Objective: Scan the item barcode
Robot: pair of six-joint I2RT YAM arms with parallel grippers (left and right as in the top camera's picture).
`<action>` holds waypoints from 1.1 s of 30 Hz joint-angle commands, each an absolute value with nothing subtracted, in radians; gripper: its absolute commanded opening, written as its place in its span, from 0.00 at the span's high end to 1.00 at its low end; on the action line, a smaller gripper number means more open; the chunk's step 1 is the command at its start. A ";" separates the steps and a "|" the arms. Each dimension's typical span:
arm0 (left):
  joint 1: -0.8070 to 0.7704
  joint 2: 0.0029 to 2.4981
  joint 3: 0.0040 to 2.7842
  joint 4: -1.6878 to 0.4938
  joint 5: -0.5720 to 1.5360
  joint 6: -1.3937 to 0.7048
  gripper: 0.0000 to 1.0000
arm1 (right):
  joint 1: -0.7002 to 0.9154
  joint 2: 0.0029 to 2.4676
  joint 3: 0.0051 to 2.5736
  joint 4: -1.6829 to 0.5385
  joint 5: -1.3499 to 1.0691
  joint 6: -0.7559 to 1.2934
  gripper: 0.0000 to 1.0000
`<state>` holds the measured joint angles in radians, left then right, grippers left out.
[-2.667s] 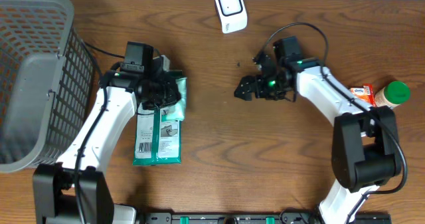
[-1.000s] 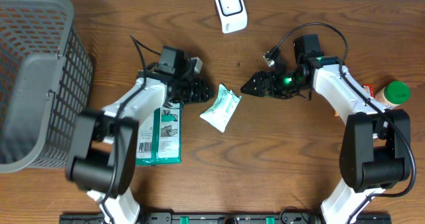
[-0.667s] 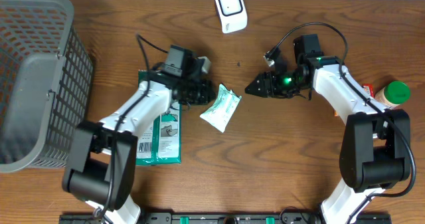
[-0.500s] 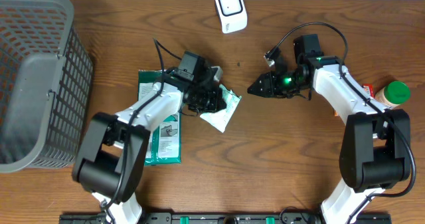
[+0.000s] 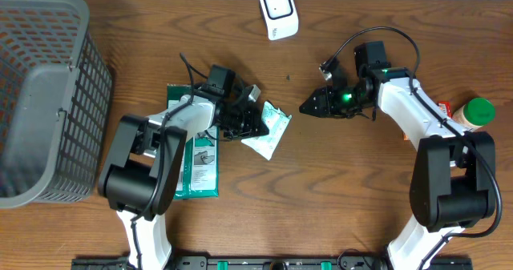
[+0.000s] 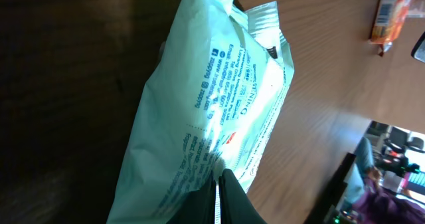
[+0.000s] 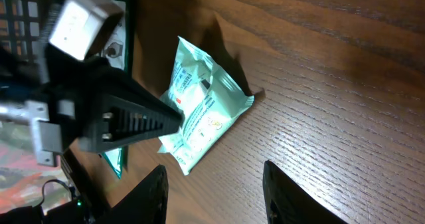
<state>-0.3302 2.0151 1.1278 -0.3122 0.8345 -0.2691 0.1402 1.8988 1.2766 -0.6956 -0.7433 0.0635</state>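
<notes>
Overhead view of a wooden table with two robot arms reaching in from the near edge. Nearest, at 8 o'clock from the middle, a large dark green pack lay flat with its printed label up. Just beyond it, near the middle of the table, lay the item to be scanned, a small mint-green pouch, flat and set on a diagonal, with printed text showing. The left claw met it from 9 o'clock, fingers pressed together and tips against the pouch's left edge. Whether any film was caught between them could not be told. At 2 o'clock from the pouch, apart from it, the right claw pointed toward it, its fingers spread with only bare table between them. Well off at 3 o'clock were an orange box and a green-capped bottle, side by side. A grey mesh basket filled the 9 to 10 o'clock side. Farthest, at 12 o'clock from the pouch, a white scanner sat by the far edge.
</notes>
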 commanded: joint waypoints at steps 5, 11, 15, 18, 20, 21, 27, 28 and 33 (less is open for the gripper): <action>-0.330 1.982 1.152 -0.318 0.811 -0.256 0.90 | 0.146 1.874 1.294 -0.696 -0.749 0.055 0.57; -0.330 1.847 1.155 -0.364 0.675 -0.264 0.88 | 0.147 1.874 1.294 -0.696 -0.749 0.055 0.55; -0.330 1.862 1.138 -0.471 0.553 -0.264 0.88 | 0.147 1.874 1.294 -0.696 -0.749 0.055 0.55; -0.331 1.886 1.103 -0.471 0.553 -0.264 0.88 | 0.148 1.874 1.294 -0.696 -0.749 0.055 0.55; -0.332 1.910 1.075 -0.471 0.553 -0.264 0.88 | 0.151 1.874 1.294 -0.695 -0.749 0.055 0.55; -0.332 1.924 1.061 -0.471 0.552 -0.264 0.88 | 0.152 1.874 1.294 -0.693 -0.748 0.055 0.55; -0.332 1.965 1.042 -0.471 0.488 -0.266 0.88 | 0.157 1.874 1.294 -0.691 -0.748 0.055 0.55; -0.332 1.961 1.042 -0.471 0.521 -0.281 0.89 | 0.158 1.874 1.294 -0.691 -0.749 0.055 0.55; -0.332 1.893 1.046 -0.439 0.675 -0.331 0.89 | 0.191 1.874 1.294 -0.691 -0.754 0.082 0.67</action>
<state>-0.3283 1.9160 1.0664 -0.4500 0.6189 -0.2890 0.1497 1.8988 1.2766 -0.6914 -0.7422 0.0700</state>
